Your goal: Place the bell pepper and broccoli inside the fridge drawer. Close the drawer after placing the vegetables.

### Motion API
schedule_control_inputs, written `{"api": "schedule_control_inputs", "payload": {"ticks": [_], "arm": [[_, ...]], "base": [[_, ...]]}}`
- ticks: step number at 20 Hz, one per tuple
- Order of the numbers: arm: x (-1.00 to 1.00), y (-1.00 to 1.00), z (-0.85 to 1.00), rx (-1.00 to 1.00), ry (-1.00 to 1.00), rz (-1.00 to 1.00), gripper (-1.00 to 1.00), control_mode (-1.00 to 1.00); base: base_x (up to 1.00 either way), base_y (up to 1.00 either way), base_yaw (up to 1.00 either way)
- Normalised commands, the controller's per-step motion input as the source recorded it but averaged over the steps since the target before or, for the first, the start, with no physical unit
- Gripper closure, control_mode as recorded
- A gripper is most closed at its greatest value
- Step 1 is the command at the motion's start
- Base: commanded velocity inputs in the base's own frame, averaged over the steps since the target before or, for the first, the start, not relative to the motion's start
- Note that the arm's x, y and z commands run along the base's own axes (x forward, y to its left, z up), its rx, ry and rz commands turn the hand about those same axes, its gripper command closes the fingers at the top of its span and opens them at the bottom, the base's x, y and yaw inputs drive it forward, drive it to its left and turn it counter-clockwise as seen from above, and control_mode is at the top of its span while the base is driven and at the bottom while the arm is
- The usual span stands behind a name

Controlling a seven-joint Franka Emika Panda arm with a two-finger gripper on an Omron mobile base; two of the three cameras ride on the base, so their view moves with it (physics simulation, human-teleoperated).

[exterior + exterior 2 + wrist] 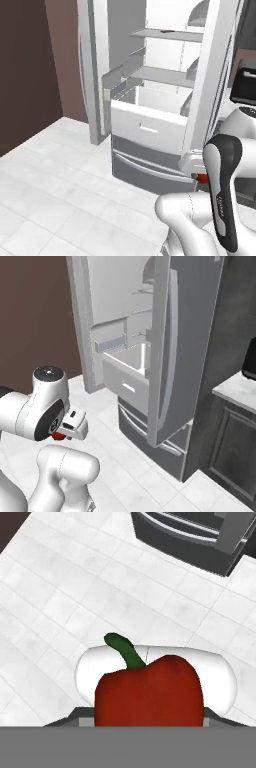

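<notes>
- We have the bell pepper (150, 692) clamped in the tool (201, 177); the hand view shows its red body and green stem close before the camera, and the left base view shows a red patch at the wrist.
- The tool hangs low, over the white tile floor (75, 587), well apart from the fridge; the arm is folded close to the base.
- The fridge drawer (150, 122) stands pulled out, white, with its small handle slot (148, 129) facing us, above the grey drawers (145, 167).
- We judge the step in hand to be carrying the pepper to that drawer. We should lift first, so the pepper clears the drawer's front wall, then reach forward.
- The right fridge door (167, 351) stands open beside the drawer; we should come in between the doors, not across it.
- We should let go only once the pepper sits low over the drawer's inside, so it does not bounce out.
- We cannot see the broccoli.
</notes>
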Motion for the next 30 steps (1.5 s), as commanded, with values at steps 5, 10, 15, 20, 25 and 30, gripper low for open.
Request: {"api": "schedule_control_inputs", "payload": {"ticks": [5,10,15,20,25,30], "arm": [[0.00,0.00,0.00,0.00,0.00,0.00,1.00,1.00],[0.00,0.00,0.00,0.00,0.00,0.00,1.00,1.00],[0.00,0.00,0.00,0.00,0.00,0.00,1.00,1.00],[0.00,0.00,0.00,0.00,0.00,0.00,1.00,1.00],[0.00,0.00,0.00,0.00,0.00,0.00,1.00,1.00],[0.00,0.00,0.00,0.00,0.00,0.00,1.00,1.00]], "base": [[0.37,1.00,-0.20],[0.77,0.74,-0.41],[0.72,0.37,-0.52],[0.58,0.20,-0.45],[0.42,0.08,-0.33],[0.37,-0.02,-0.15]]}}
